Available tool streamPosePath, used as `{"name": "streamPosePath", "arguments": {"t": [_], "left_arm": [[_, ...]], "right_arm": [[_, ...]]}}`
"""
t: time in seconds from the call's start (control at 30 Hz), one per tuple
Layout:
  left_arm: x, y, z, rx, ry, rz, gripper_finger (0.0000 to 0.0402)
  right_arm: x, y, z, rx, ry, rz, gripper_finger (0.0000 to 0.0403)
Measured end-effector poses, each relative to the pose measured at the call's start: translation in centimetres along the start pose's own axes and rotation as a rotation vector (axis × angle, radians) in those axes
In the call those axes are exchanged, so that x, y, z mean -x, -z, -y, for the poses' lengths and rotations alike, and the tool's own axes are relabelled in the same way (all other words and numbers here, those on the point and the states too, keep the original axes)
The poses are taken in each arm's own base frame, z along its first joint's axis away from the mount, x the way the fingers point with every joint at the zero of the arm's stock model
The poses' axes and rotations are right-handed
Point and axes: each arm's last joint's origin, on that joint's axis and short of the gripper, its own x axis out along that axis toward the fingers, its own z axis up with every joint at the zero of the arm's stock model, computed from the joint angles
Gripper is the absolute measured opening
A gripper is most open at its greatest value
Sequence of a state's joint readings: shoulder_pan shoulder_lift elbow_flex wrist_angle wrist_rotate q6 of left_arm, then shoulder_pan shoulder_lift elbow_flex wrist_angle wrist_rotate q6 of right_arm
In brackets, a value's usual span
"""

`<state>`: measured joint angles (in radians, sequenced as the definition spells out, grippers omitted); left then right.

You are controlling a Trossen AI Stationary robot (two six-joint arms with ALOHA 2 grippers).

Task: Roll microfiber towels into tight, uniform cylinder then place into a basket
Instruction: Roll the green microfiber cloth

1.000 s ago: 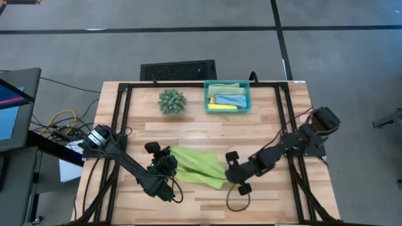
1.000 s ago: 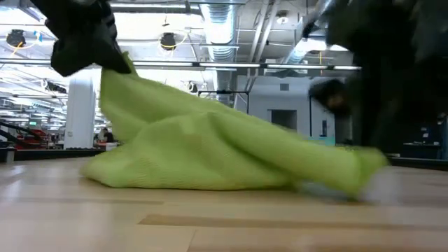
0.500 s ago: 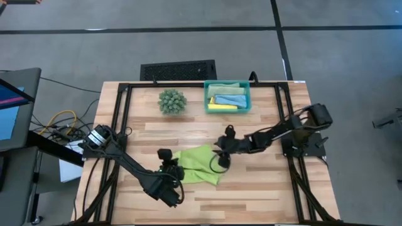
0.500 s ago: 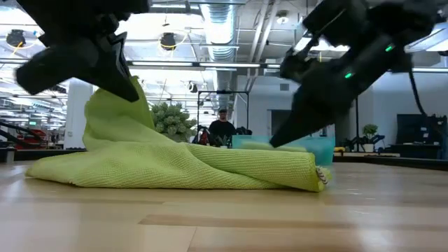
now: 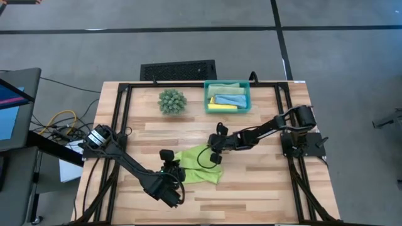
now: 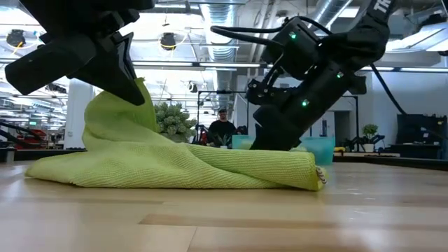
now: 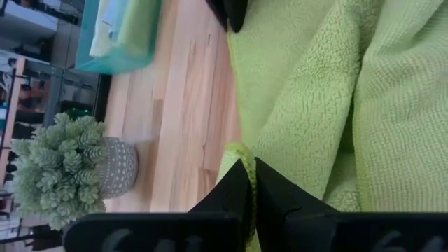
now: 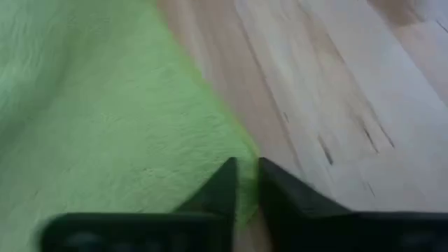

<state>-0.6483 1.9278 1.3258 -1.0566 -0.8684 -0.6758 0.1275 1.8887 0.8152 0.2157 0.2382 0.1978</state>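
My left gripper (image 5: pixel 168 168) pinches a corner of the lime green towel (image 5: pixel 198 166) lying mid-counter (image 5: pixel 264 182); my right gripper (image 5: pixel 218 153), fingers nearly together, nips its far edge. The teal basket (image 5: pixel 227 108) at the counter's rear holds three rolled towels (image 5: pixel 226 98).

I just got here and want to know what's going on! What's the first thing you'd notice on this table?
The bright lime green towel, folded and crumpled near the table's front middle. The left gripper pinches its left edge up, and the right gripper pinches its far right corner. At the back sits a teal basket with rolled towels inside, beside a spiky green plant ball.
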Motion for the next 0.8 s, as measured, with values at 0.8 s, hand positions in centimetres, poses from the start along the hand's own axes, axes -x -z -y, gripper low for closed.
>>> {"name": "streamPosePath", "arguments": {"t": [0.8], "left_arm": [[21.5, -1.6, -0.9, 0.223, -0.017, 0.735, 0.0]], "right_arm": [[30.3, -0.8, -10.8, 0.342, -0.534, 0.779, 0.0005]]}}
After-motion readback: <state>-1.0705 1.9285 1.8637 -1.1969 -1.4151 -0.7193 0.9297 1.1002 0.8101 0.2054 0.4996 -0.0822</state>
